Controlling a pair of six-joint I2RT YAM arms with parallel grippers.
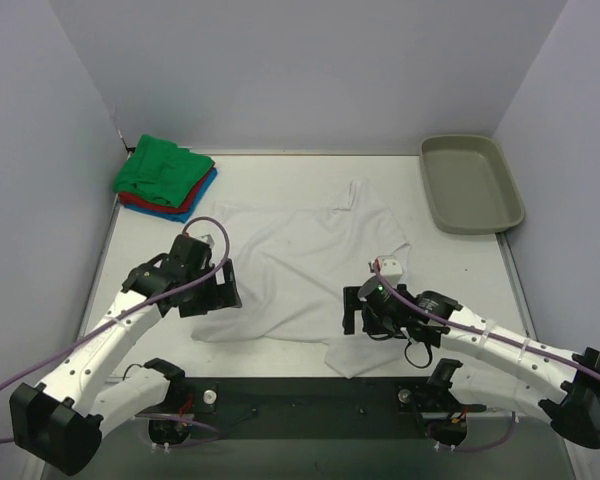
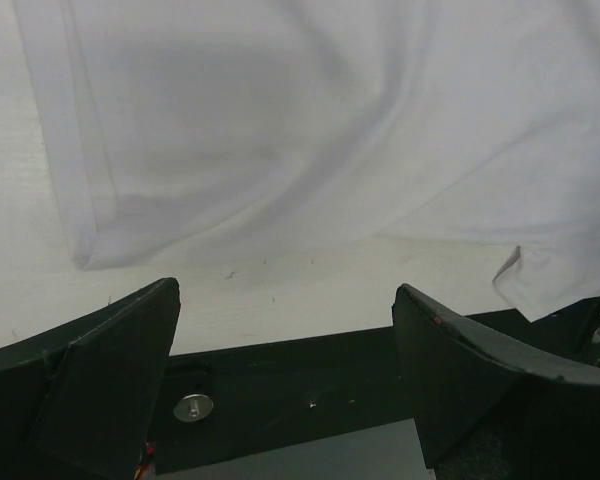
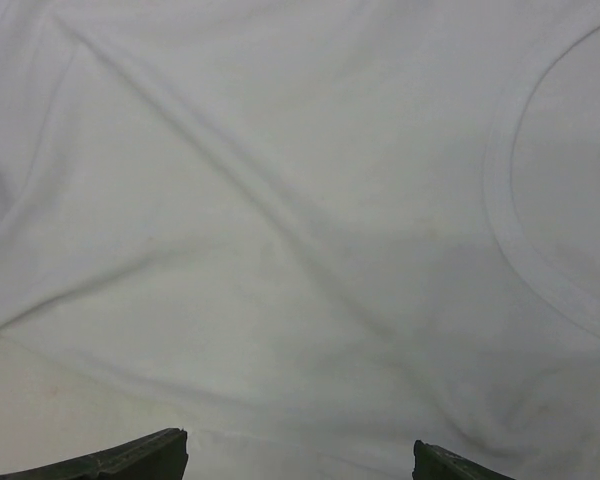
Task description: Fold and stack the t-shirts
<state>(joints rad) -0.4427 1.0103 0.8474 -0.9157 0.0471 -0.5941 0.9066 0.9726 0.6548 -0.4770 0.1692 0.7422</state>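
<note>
Large white t-shirt [image 1: 295, 265]: spread out but rumpled across middle of table [image 1: 460, 280], one sleeve pointing toward far edge, a near corner reaching the dark strip along near edge; collar band in sight in right wrist view. Green t-shirt [image 1: 162, 165]: folded, on top of red t-shirt [image 1: 140, 200] and blue t-shirt [image 1: 195, 208], stacked in far left corner, apart from white one. Left gripper [image 1: 208, 290]: released, jaws wide, empty, over left border of white cloth. Right gripper [image 1: 352, 310]: released, jaws spread, nothing between them, low over cloth. Grey-beige tray [image 1: 470, 182]: far right corner.
</note>
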